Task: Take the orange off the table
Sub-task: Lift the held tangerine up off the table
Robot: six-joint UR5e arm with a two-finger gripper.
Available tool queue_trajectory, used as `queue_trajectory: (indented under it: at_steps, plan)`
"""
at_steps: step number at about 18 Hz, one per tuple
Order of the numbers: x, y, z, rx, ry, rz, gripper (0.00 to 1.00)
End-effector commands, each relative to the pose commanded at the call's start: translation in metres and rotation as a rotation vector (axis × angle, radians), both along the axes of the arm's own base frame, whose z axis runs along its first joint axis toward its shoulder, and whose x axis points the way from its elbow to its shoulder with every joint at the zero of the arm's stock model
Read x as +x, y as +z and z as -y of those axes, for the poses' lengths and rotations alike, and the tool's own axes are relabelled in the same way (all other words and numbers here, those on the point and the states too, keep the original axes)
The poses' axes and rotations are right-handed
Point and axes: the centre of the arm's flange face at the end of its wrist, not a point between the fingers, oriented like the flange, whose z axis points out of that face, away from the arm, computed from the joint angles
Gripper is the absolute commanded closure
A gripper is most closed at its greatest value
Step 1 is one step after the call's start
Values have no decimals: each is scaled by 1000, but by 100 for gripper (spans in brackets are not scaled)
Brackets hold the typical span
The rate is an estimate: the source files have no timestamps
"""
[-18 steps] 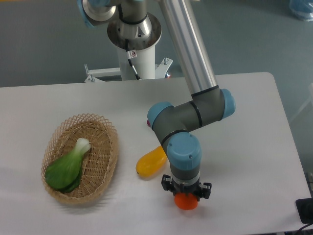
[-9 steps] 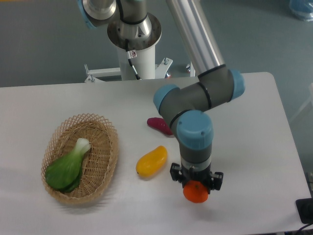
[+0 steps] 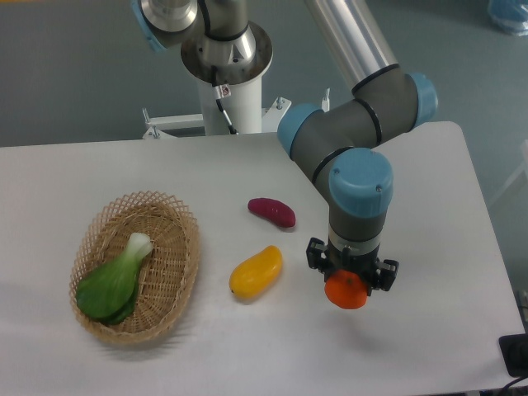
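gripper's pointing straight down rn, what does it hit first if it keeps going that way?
Probably bare table. The gripper holds the orange, so the fruit would touch first; nothing else seems below, though height is unclear.

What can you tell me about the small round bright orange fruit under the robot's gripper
The small round bright-orange fruit looks smooth and slightly glossy. Only its lower part shows; the black two-finger gripper covers its top and appears shut on it. It seems raised above the white tabletop, right of the elongated yellow fruit. Nothing else touches it.
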Motion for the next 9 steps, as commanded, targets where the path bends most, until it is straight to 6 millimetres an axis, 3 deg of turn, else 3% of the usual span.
queue_trajectory:
  at_steps: [9]
  plan:
    - [-11, 20, 10, -15, -85, -2, 39]
